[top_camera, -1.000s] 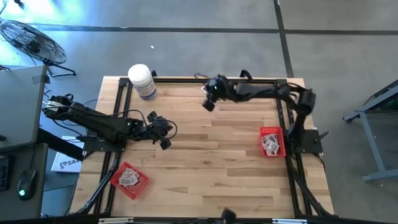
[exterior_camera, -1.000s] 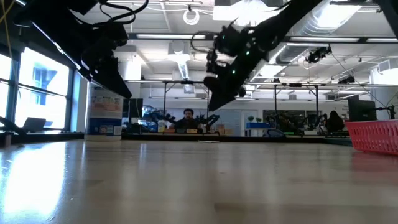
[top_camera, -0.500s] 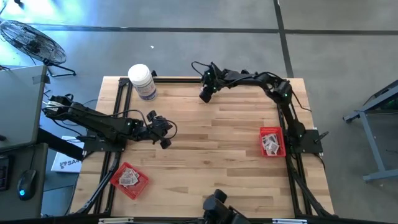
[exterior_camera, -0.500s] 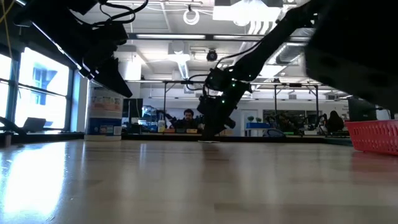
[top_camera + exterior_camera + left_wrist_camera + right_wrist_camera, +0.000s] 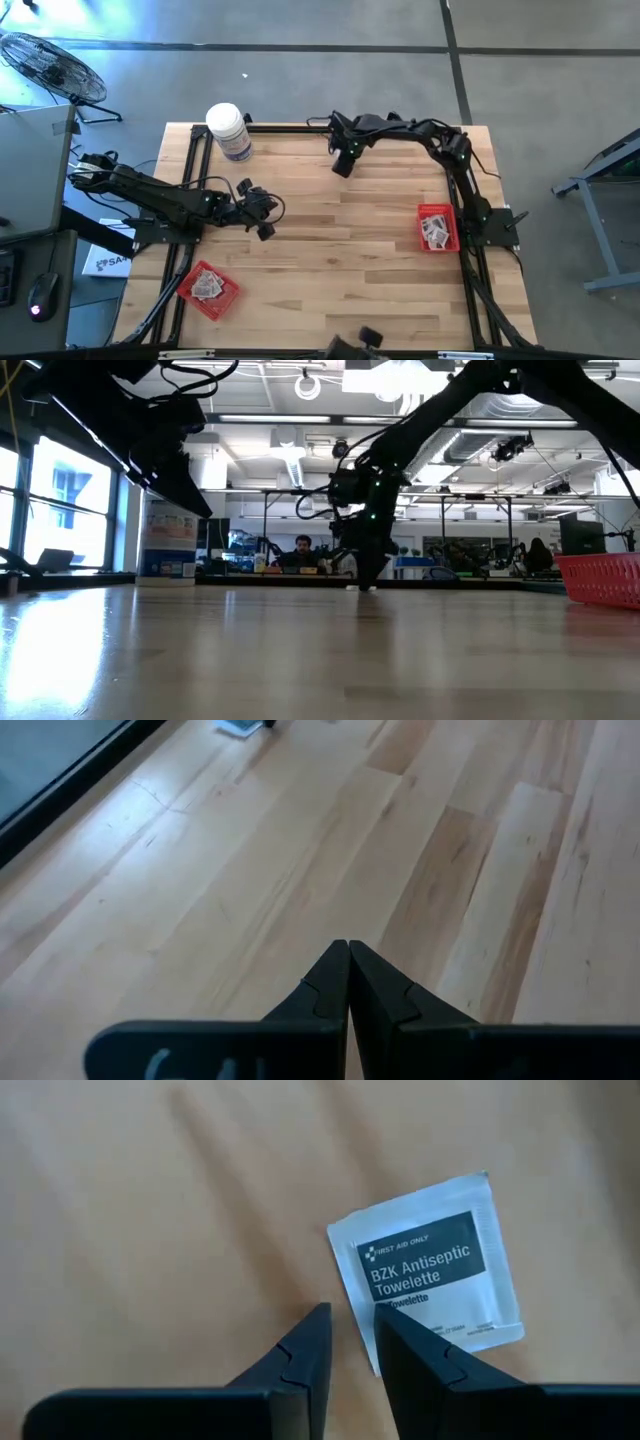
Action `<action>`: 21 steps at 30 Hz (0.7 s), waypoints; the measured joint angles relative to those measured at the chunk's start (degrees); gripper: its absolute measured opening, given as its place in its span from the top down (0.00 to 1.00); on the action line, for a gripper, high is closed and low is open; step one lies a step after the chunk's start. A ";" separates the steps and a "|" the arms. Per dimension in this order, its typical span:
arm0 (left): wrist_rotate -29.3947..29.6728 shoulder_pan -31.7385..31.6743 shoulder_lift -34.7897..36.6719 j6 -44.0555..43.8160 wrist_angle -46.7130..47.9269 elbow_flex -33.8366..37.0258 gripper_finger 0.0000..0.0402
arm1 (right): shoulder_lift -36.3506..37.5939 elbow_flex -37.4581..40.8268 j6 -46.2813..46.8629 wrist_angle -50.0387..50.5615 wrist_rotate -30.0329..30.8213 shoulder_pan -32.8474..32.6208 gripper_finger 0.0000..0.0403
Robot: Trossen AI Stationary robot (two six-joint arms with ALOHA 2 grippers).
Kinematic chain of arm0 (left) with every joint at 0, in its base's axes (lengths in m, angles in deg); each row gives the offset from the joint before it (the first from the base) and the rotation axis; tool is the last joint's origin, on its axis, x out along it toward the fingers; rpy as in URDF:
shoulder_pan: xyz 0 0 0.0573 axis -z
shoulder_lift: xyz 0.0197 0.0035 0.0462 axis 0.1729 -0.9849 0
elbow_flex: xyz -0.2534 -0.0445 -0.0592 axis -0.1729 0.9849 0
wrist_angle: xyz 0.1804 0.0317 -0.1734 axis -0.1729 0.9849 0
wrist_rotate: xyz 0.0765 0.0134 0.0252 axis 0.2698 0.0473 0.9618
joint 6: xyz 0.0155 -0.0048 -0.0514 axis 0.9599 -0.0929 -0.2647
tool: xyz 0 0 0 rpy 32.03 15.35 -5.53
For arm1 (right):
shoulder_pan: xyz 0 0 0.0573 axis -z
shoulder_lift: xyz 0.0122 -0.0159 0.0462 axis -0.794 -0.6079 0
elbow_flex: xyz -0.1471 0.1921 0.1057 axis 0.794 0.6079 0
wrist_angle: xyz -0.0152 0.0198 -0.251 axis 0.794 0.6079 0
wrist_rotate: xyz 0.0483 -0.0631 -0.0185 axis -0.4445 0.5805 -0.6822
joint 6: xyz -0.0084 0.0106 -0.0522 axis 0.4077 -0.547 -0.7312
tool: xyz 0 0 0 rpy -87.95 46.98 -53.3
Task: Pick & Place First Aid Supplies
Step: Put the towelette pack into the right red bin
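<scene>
One of the first aid supplies, a white towelette packet [image 5: 425,1265] with a dark label, lies flat on the wooden table near its far edge. My right gripper [image 5: 350,1315] points down just over the packet's near corner, fingers a little apart and nothing between them. In the high view this gripper [image 5: 343,167] hides the packet. The left wrist view shows the packet [image 5: 238,726] far off. More packets lie in two red trays [image 5: 222,296] [image 5: 437,210]. My left gripper [image 5: 265,230] hangs shut over the table's left middle. My right gripper comes at the packet from above, pointing down. One finger [image 5: 410,1355] covers the packet's corner [image 5: 372,1342], which lies flat on the table. I cannot tell whether the finger touches it.
A white jar [image 5: 228,130] with a bluish label stands at the far left corner. One red tray sits at the near left, the other by the right edge. A black frame [image 5: 300,128] runs along the table's far and side edges. Bare wood lies in the middle.
My right gripper has come down from well above the table to just over its surface near the far edge. It has tipped from slanting forward to pointing almost straight down.
</scene>
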 joint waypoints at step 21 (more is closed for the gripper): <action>-0.27 0.00 0.00 -0.03 0.00 0.00 1.00 | 3.49 0.80 6.39 22.78 8.58 -22.08 0.81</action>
